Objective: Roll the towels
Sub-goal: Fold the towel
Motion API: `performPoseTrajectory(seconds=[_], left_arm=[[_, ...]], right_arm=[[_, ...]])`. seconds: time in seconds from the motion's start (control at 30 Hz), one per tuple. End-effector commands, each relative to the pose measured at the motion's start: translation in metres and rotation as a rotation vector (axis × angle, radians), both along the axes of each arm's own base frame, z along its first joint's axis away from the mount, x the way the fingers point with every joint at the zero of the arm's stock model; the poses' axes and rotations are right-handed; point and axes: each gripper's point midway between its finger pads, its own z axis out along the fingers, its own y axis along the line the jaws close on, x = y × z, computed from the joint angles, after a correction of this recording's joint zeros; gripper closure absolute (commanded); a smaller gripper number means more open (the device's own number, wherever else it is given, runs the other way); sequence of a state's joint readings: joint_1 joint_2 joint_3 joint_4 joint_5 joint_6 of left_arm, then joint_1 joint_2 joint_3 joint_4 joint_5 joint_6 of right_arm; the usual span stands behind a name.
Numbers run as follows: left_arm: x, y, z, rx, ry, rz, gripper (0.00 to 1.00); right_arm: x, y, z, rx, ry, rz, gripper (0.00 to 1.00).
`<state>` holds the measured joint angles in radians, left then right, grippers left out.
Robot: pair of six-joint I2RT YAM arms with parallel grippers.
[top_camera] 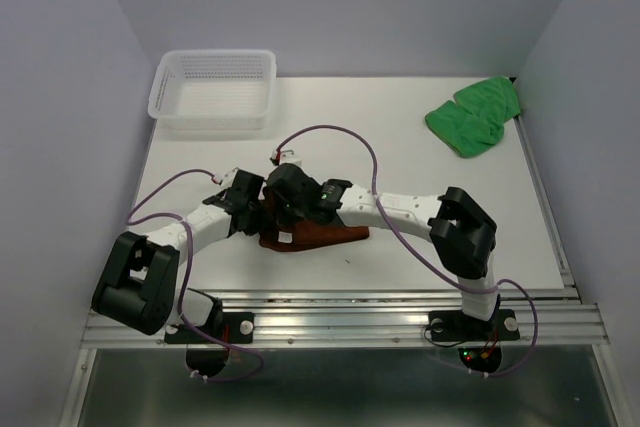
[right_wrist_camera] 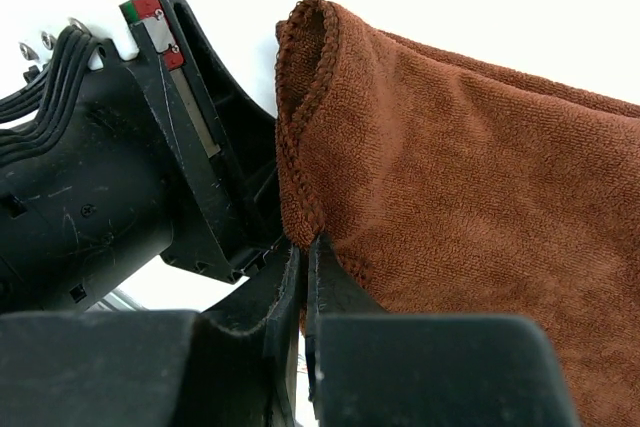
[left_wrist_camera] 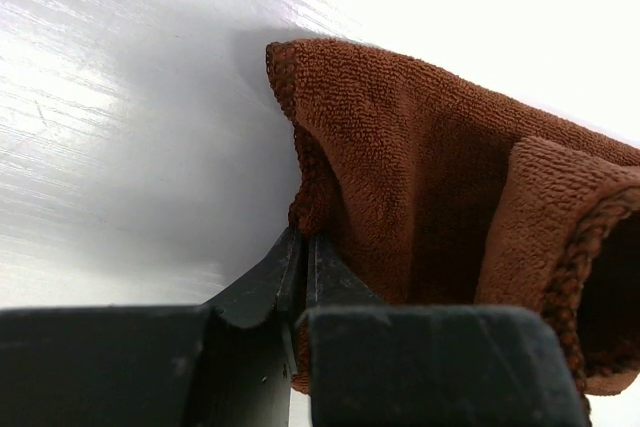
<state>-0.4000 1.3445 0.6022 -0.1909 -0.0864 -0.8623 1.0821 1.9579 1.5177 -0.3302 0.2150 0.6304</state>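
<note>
2 towels, 1 basket. The brown towel (top_camera: 320, 235) lies at front-centre of table (top_camera: 400, 167), long axis running L-R, its left end under both wrists. left gripper (left_wrist_camera: 303, 247): jaws pinched tight on the towel's hemmed edge. right gripper (right_wrist_camera: 305, 252): jaws likewise clamped on a folded corner, right beside the left one. green towel (top_camera: 475, 117) is crumpled at far-right corner; white mesh basket (top_camera: 213, 92) far left.

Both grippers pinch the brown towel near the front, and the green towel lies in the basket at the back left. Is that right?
No. The green towel lies on the table at the back right, not in the basket, as the top view shows. The left gripper and the right gripper do pinch the brown towel.
</note>
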Motion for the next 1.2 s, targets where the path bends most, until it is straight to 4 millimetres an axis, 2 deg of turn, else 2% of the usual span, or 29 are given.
performPoseTrajectory(seconds=[0.0, 0.2, 0.37, 0.47, 0.6, 0.67, 0.73, 0.8, 1.17], left_arm=[[-0.020, 0.009, -0.010, 0.034, 0.058, 0.003, 1.00], [-0.023, 0.012, -0.006, 0.043, 0.060, 0.012, 1.00], [-0.026, 0.019, 0.002, 0.062, 0.056, 0.035, 1.00], [-0.027, 0.023, 0.008, 0.075, 0.047, 0.053, 0.94], [-0.029, 0.033, 0.018, 0.113, 0.033, 0.077, 0.82], [-0.030, 0.035, 0.019, 0.118, 0.031, 0.082, 0.78], [-0.031, 0.035, 0.021, 0.114, 0.027, 0.079, 0.69], [-0.032, 0.035, 0.020, 0.116, 0.031, 0.076, 0.65], [-0.036, 0.037, 0.026, 0.106, 0.017, 0.088, 0.59]], right_arm=[[0.003, 0.025, 0.027, 0.096, -0.034, -0.004, 0.99], [0.011, 0.016, 0.037, 0.086, -0.068, -0.055, 0.99], [0.008, 0.024, 0.021, 0.075, -0.039, -0.029, 0.99], [0.007, 0.026, 0.016, 0.076, -0.029, -0.021, 0.99], [0.005, 0.029, 0.008, 0.088, -0.029, -0.001, 0.99], [0.004, 0.032, 0.008, 0.101, -0.029, 0.010, 0.99], [0.002, 0.035, 0.005, 0.113, -0.023, 0.027, 0.99], [0.000, 0.039, 0.003, 0.123, -0.015, 0.046, 0.99], [-0.002, 0.050, -0.020, 0.142, 0.029, 0.043, 0.98]])
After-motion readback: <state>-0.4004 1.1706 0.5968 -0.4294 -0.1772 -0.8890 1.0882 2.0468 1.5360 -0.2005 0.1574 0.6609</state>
